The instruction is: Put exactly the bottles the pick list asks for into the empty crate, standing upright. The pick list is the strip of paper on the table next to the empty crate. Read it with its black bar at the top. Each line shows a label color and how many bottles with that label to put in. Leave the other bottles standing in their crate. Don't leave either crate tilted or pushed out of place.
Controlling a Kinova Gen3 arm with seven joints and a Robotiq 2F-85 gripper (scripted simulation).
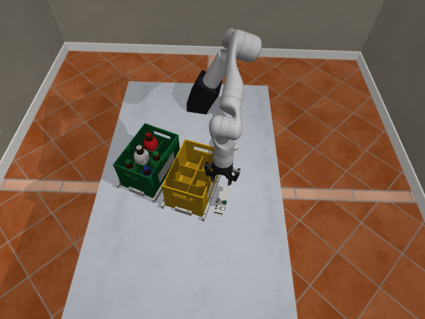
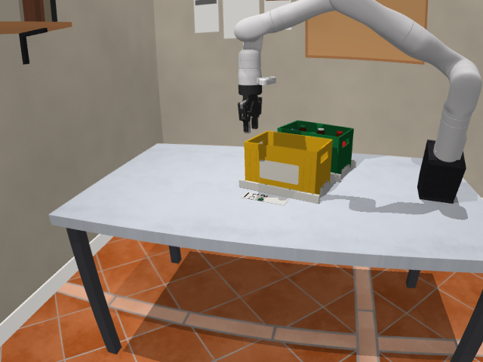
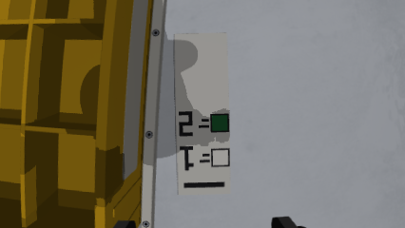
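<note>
My gripper is partly open and empty, high above the table beside the yellow crate. The yellow crate stands level; no bottle shows in its compartments. The pick list lies to its right. Read bar-up, it shows white = 1, then green = 2. The green crate holds upright bottles: a red one, a white one, two with green caps and one with a blue cap. Their lower parts are hidden.
The crates stand side by side on the table, with low pale rails along their bases. The robot's black base is at the table's far end in the top view.
</note>
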